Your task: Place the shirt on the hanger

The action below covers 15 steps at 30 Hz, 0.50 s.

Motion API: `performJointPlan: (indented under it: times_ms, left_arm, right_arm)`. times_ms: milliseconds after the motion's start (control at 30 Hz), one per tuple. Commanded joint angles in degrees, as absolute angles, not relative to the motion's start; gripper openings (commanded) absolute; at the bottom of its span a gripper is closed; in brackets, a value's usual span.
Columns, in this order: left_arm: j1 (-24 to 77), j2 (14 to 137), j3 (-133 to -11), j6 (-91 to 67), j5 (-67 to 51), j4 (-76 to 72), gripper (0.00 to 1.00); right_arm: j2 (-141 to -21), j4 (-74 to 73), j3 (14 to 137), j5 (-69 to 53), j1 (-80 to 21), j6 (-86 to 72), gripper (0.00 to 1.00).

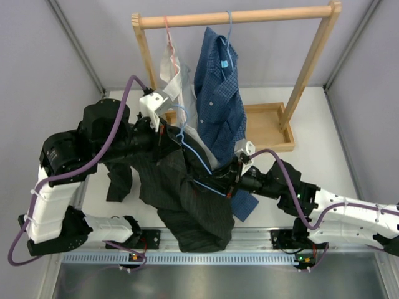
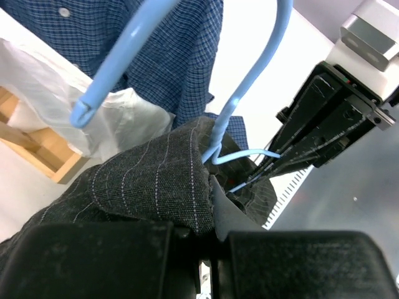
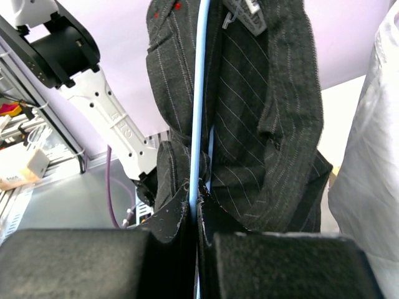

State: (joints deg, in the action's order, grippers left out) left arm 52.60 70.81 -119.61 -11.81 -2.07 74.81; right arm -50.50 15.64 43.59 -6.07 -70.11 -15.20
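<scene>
The shirt (image 1: 190, 205), black with pale pinstripes, hangs bunched between the two arms above the table's near edge. The light-blue hanger (image 1: 194, 156) runs slantwise through its collar, hook end up toward the left. My left gripper (image 1: 163, 132) is shut on the shirt's collar fabric (image 2: 156, 180), and the hanger's hook (image 2: 249, 75) rises just beyond it. My right gripper (image 1: 229, 180) is shut on the hanger's thin bar (image 3: 201, 93). In the right wrist view the shirt (image 3: 262, 124) drapes on both sides of that bar, a red tag near its top.
A wooden rack (image 1: 237, 17) stands at the back on a tray base (image 1: 268, 128). A blue checked shirt (image 1: 218, 93) and a white garment (image 1: 174, 75) hang from it, close behind the hanger. Grey walls close both sides.
</scene>
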Motion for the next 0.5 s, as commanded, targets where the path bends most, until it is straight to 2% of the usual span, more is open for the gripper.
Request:
performJointPlan:
  times_ms: [0,67,200,300,400,433,467]
  left_arm:
    - [52.47,70.05,-118.22,-10.46,-5.33,71.81,0.0]
    - [52.56,70.4,-117.69,-9.85,-8.51,71.72,0.0]
    - [52.56,71.98,-118.3,-9.05,-22.28,71.54,0.04]
    - [52.56,72.77,-120.23,-8.79,-26.18,71.02,0.07]
    - [52.56,72.95,-122.69,-9.31,-24.62,71.02,0.44]
    - [52.56,72.69,-124.17,-9.49,-21.91,70.93,0.68]
    - [52.56,72.42,-124.89,-9.49,-20.14,70.84,0.78]
  right_arm:
    - [-49.13,25.66,43.33,-3.69,-71.89,-15.12,0.0]
    - [-49.48,25.84,43.77,-3.78,-71.81,-14.94,0.0]
    - [-50.62,26.19,44.21,-1.24,-71.81,-14.59,0.0]
    - [-50.36,28.03,43.51,-0.27,-71.81,-13.97,0.0]
    - [-49.92,29.7,42.72,-0.7,-71.81,-13.97,0.0]
    - [-49.66,30.14,42.45,-0.62,-71.81,-13.97,0.0]
    - [-49.4,30.67,41.49,-0.62,-71.89,-14.06,0.0]
